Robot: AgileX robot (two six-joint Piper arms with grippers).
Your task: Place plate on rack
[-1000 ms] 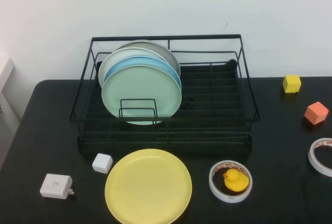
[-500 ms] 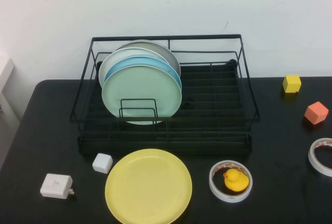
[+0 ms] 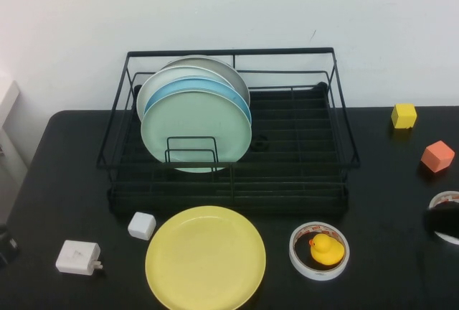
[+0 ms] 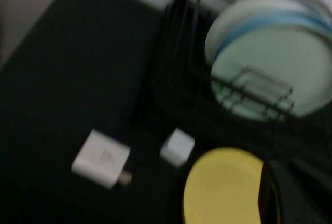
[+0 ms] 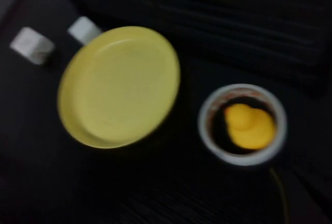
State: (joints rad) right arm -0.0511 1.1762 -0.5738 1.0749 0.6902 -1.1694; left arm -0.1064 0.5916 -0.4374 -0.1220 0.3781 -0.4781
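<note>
The pale-yellow plate (image 3: 205, 257) lies flat on the black table in front of the rack; it also shows in the left wrist view (image 4: 223, 187) and the right wrist view (image 5: 119, 85). The black wire rack (image 3: 229, 52) stands behind it and holds several upright plates at its left end, a pale-green plate (image 3: 195, 129) foremost. My left gripper (image 3: 4, 244) is just in at the table's left edge, far from the plate. My right gripper (image 3: 445, 220) is a dark blur at the right edge, well right of the plate.
A white charger (image 3: 77, 257) and a white cube (image 3: 141, 225) lie left of the plate. A tape roll (image 3: 295, 256) with a yellow duck (image 3: 324, 249) inside sits to its right. A yellow cube (image 3: 404, 115), an orange cube (image 3: 437, 156) and another tape roll (image 3: 439, 201) are at the far right.
Both arms have come into the high view, the left at the left edge, the right at the right edge over the far tape roll. Plate and rack have not moved.
</note>
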